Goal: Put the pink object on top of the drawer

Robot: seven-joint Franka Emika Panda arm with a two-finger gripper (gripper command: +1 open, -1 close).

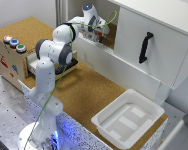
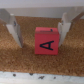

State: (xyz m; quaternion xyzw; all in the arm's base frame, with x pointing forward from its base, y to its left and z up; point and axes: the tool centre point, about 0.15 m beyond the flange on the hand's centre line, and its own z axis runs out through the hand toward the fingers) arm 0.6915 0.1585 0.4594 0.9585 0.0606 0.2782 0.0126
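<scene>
Letter "A" marks the pink object [image 2: 47,39] between the spread gripper [image 2: 40,31] fingers.

my base sits at the near edge in the exterior view, lower links rising upright, elbow bent, forearm reaching away toward the back. my wrist is at the far end, pointing down there. my gripper [image 1: 96,34] is partly hard to make out in that view. in the wrist view my two fingers [image 2: 14,31] are spread wide apart, jaws parted, tips down at the surface, touching nothing, not closed on anything.
</scene>
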